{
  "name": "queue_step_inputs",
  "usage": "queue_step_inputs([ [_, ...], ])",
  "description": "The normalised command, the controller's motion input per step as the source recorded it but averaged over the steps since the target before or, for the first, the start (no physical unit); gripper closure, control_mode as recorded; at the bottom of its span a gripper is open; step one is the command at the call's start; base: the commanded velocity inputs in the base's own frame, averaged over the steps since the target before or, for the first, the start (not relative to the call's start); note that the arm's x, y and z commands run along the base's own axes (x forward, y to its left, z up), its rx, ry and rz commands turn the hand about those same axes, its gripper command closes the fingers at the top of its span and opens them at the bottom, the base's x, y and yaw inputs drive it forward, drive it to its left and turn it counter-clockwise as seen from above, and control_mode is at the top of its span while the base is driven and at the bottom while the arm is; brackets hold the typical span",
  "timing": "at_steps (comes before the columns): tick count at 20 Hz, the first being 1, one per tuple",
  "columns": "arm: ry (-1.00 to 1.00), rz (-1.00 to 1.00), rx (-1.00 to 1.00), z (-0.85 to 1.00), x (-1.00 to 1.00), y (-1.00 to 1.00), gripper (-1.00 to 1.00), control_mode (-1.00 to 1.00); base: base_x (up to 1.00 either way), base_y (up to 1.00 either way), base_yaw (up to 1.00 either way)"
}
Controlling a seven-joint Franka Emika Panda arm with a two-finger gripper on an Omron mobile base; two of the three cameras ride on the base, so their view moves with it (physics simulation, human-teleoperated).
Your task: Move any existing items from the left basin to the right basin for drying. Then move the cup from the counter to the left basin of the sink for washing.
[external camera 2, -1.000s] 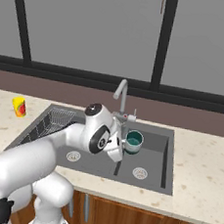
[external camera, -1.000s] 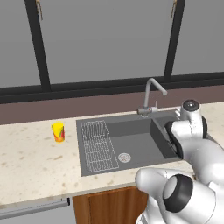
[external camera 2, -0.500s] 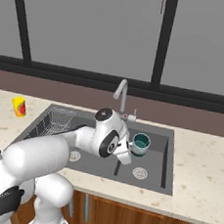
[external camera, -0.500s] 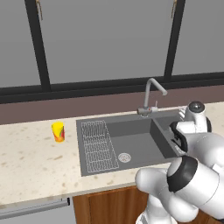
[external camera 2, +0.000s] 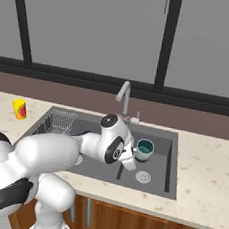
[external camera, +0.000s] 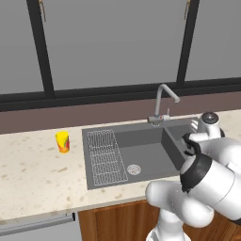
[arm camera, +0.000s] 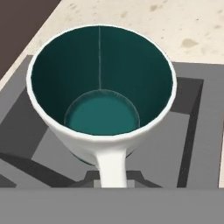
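My gripper (external camera 2: 134, 154) is shut on the handle of a white mug (external camera 2: 144, 149) with a teal inside, holding it upright over the narrower right basin (external camera 2: 157, 164) of the sink. In the hand view the mug (arm camera: 101, 94) is empty, its handle runs down to the bottom edge, and my fingertips show on either side of it. The wide left basin (external camera: 141, 153) lies bare but for a wire rack and its round strainer (external camera: 133, 169). Left of the sink, the small yellow cup (external camera: 62, 141) stands upright on the beige counter (external camera: 33, 174); it shows again as the cup (external camera 2: 19, 108) in the right base view.
A curved silver faucet (external camera: 162, 102) rises behind the sink. A wire rack (external camera: 106, 156) lies in the left end of the sink's left basin. Dark window frames run behind a brown ledge. My own arm spans the left basin (external camera 2: 57, 145) in the right base view.
The arm has carried the mug a little to the right and slightly lower, from near the divider to over the right basin. The yellow cup has not moved.
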Motion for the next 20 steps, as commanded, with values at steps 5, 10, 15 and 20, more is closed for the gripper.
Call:
queue_step_inputs([
  [5, 0.04, 0.0, 0.0, -0.19, 0.13, 0.0, 1.0, -1.0, 0.0, 0.0, 0.0],
  [10, 0.08, 0.0, -0.02, -0.18, 0.15, -0.01, 1.0, -1.0, 0.0, 0.0, 0.0],
  [15, 0.07, 0.01, -0.02, -0.23, 0.16, 0.0, 1.0, -1.0, 0.0, 0.0, 0.0],
  [20, 0.03, 0.0, -0.02, -0.28, 0.11, 0.0, 1.0, -1.0, 0.0, 0.0, 0.0],
])
